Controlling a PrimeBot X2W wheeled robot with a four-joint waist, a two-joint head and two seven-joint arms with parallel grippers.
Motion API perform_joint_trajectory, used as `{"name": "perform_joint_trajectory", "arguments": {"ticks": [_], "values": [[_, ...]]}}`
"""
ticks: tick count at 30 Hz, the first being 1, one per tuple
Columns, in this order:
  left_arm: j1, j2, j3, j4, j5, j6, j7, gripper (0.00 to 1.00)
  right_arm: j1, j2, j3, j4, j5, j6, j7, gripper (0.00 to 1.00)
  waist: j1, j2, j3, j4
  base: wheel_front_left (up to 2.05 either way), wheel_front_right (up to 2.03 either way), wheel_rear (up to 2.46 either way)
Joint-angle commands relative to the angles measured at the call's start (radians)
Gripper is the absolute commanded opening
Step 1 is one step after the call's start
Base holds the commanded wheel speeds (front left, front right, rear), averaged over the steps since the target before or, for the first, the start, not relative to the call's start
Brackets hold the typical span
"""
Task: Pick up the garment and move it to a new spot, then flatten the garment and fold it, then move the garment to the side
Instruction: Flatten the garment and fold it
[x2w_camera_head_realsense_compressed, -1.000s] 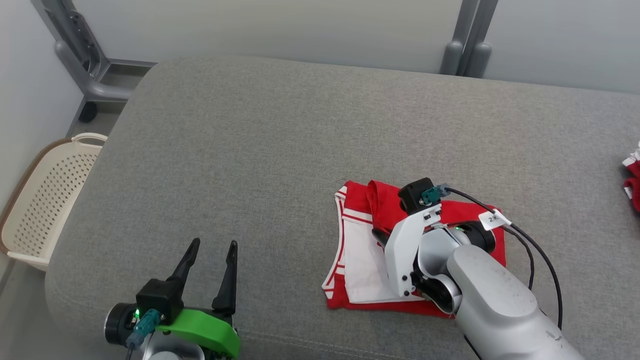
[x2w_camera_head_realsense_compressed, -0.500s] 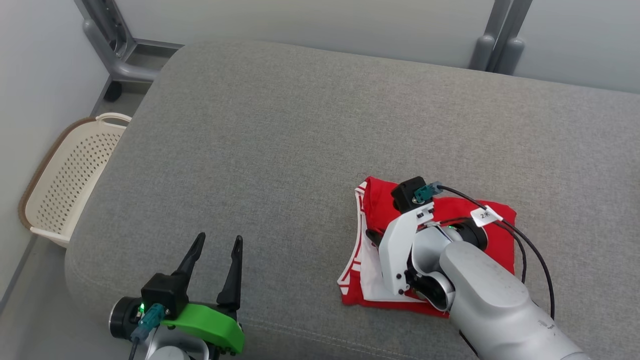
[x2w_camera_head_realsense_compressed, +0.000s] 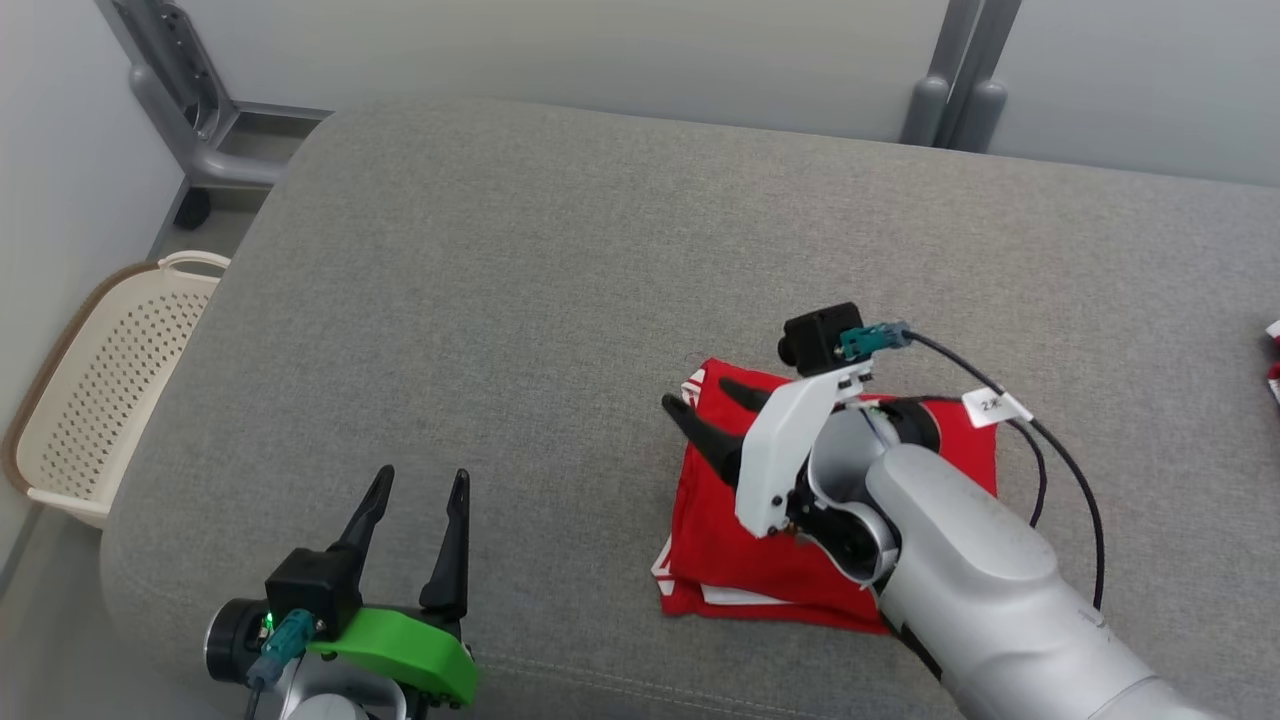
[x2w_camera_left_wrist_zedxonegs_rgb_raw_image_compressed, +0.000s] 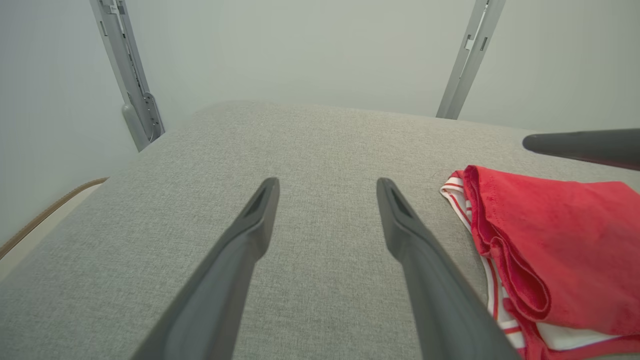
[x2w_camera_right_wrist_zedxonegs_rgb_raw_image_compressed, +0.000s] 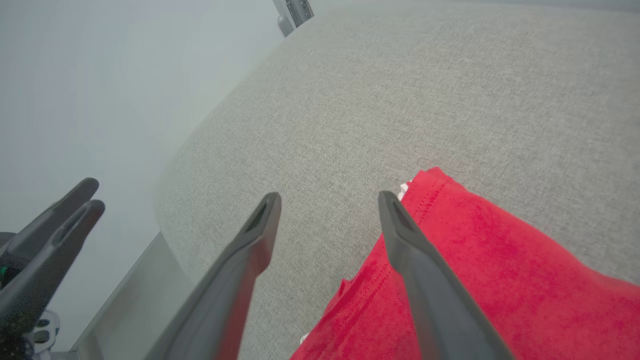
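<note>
Grey fabric cushion (x2w_camera_head_realsense_compressed: 500, 300), folded red garment (x2w_camera_head_realsense_compressed: 712, 545) on its near right, red-white cloth (x2w_camera_head_realsense_compressed: 1275, 375) at right edge

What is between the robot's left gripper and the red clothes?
Nothing, just bare grey cushion lies between the left gripper and the folded red garment, as the head view shows.

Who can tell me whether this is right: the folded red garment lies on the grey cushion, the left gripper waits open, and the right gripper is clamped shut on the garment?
Not quite. The right gripper is open, not clamped: the right wrist view shows its jaws standing apart over the edge of the garment, gripping nothing. The rest holds.
</note>
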Motion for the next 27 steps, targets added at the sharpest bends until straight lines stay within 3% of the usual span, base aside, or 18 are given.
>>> {"name": "perform_joint_trajectory", "arguments": {"ticks": [1, 10, 17, 18, 19, 27], "values": [[0.012, 0.003, 0.006, -0.005, 0.011, 0.000, -0.003, 1.00, -0.027, -0.006, -0.023, -0.002, -0.016, -0.001, -0.030, 1.00, 0.0000, 0.0000, -0.012, -0.021, 0.00, 0.00, 0.00], [0.029, 0.003, 0.009, -0.004, 0.015, -0.002, -0.003, 1.00, 0.021, -0.010, -0.214, 0.057, -0.258, -0.001, -0.099, 1.00, 0.0000, 0.0000, -0.041, -0.052, 0.00, 0.00, 0.00], [0.043, 0.002, 0.011, -0.004, 0.009, -0.003, -0.003, 1.00, 0.176, -0.015, -0.325, 0.002, -0.423, -0.001, -0.089, 1.00, 0.0000, 0.0000, -0.053, -0.059, 0.00, 0.00, 0.00], [0.045, 0.001, 0.012, -0.005, 0.008, -0.003, -0.003, 1.00, 0.199, -0.014, -0.327, -0.011, -0.440, -0.001, -0.084, 0.80, 0.0000, 0.0000, -0.052, -0.061, 0.00, 0.00, 0.00], [0.047, 0.001, 0.015, -0.008, 0.006, -0.003, -0.003, 1.00, 0.238, -0.011, -0.322, -0.038, -0.460, -0.001, -0.072, 0.02, 0.0000, 0.0000, -0.050, -0.062, 0.00, 0.00, 0.00], [0.028, -0.001, 0.013, -0.008, 0.005, -0.005, -0.003, 1.00, 0.293, -0.004, -0.235, -0.122, -0.455, -0.001, -0.077, 0.00, 0.0000, 0.0000, -0.029, -0.050, 0.00, 0.00, 0.00]]}}
